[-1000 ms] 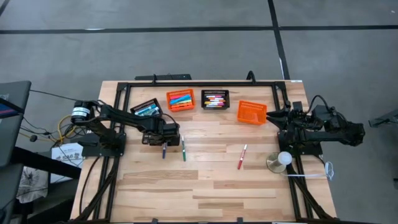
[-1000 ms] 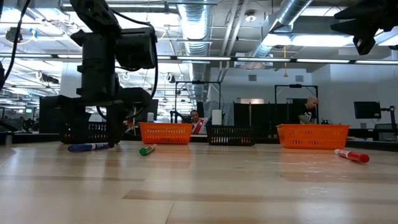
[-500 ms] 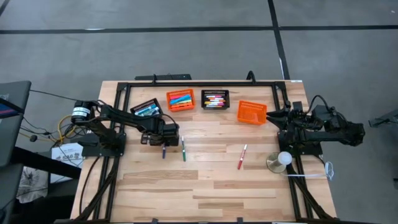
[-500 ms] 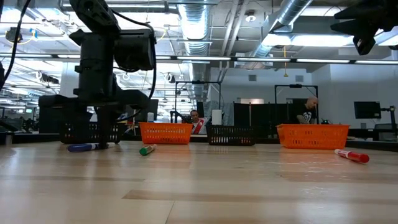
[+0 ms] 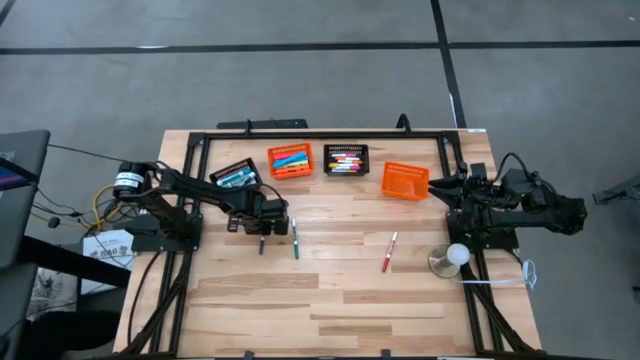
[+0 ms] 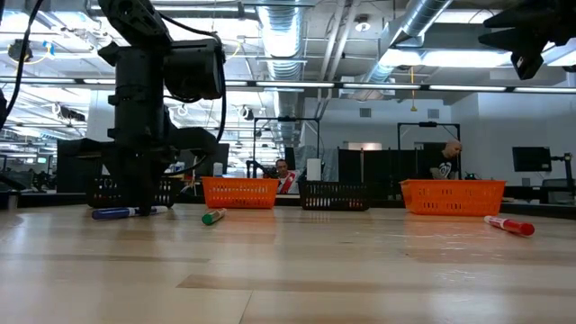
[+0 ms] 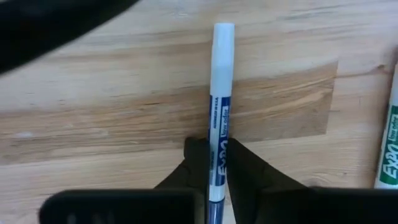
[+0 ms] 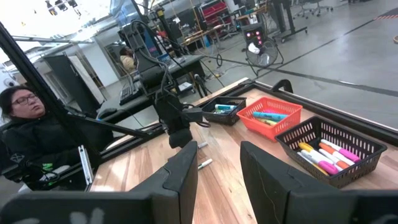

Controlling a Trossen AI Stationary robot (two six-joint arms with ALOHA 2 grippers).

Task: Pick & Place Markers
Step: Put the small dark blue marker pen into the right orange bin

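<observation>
Left of centre on the wooden surface (image 5: 330, 300), the left pincer (image 7: 217, 163) is clenched on a thin blue-capped white marker (image 7: 219, 112) lying flat; a green marker (image 5: 295, 241) and a red marker (image 5: 388, 252) remain loose. Along the upper edge, the black mesh basket (image 5: 233, 174), orange mesh basket (image 5: 290, 160) and second black basket (image 5: 346, 159) hold markers, the tilted orange basket (image 5: 405, 180) looks bare, and the right pincer (image 8: 217, 163) waits half-parted, grasping nothing.

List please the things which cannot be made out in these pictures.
- Blue marker: its lower end is hidden between the left gripper fingers, left wrist view.
- Green marker: cut off by the picture's edge, left wrist view.
- Orange basket at the right: wall hides the inside, low view.
</observation>
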